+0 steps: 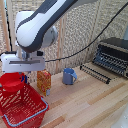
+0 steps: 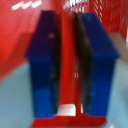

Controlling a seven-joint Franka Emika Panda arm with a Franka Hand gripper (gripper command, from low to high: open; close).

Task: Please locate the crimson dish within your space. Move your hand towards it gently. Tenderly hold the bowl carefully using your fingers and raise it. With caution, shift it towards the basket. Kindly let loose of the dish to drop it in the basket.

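Work surface: a light wooden tabletop [image 1: 85, 102] of pale planks with visible grain, running across the lower part of the exterior view and out to the side away from the jaws.

Backdrop: a beige woven screen [image 1: 82, 30], reed or mesh-like, stands behind the table, divided by pale vertical wooden posts [image 1: 61, 45]. One further post stands at the exterior view's left edge, behind the jaws.

Lighting: even and soft, no hard shadows on the planks. No floor or window is in view.
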